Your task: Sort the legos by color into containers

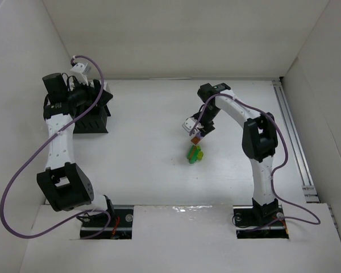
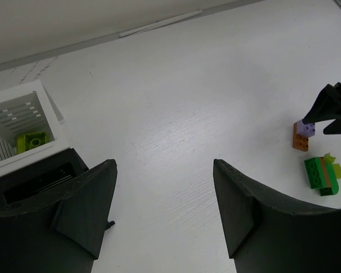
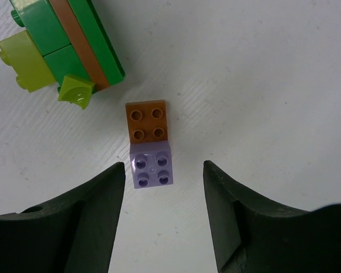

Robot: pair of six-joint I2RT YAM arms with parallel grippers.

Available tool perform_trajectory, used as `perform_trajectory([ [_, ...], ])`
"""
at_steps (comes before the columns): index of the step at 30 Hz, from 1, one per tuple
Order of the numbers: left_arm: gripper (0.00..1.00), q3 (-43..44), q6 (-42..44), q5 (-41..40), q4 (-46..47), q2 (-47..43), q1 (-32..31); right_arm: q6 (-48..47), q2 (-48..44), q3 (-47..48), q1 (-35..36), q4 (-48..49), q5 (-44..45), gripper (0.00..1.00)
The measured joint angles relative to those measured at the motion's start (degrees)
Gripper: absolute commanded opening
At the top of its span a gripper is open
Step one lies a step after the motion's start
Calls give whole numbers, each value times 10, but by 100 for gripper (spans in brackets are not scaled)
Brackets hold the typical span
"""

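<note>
A lilac purple brick [image 3: 152,166] and an orange brick [image 3: 148,121] lie joined end to end on the table. My right gripper [image 3: 163,166] is open and hovers over them, with the purple brick between the fingertips, nearer the left one. A cluster of green [image 3: 74,34] and yellow-green bricks [image 3: 23,54] lies just beyond. In the top view my right gripper [image 1: 196,132] hangs over the purple and orange bricks. My left gripper [image 2: 163,164] is open and empty beside a black bin and a white bin [image 2: 45,114]. The white bin holds a yellow-green brick [image 2: 31,141].
The bins stand at the back left under the left arm's wrist. White walls enclose the table, and a metal rail [image 1: 292,136] runs along its right edge. The left wrist view shows the right gripper's fingers [image 2: 332,108] over the bricks [image 2: 321,173].
</note>
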Motion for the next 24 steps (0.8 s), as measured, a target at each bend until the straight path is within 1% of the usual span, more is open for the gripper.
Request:
perform_trajectory([
  [3, 65, 0, 0, 0, 0, 0, 0, 0, 0, -12, 0, -1, 2, 64],
  [5, 65, 0, 0, 0, 0, 0, 0, 0, 0, -18, 0, -3, 6, 67],
  [13, 65, 0, -3, 0, 0, 0, 0, 0, 5, -17, 0, -6, 15, 67],
  [21, 65, 0, -4, 0, 0, 1, 0, 0, 33, -11, 0, -7, 21, 67],
  [24, 65, 0, -4, 0, 0, 2, 0, -1, 40, -4, 0, -8, 22, 59],
])
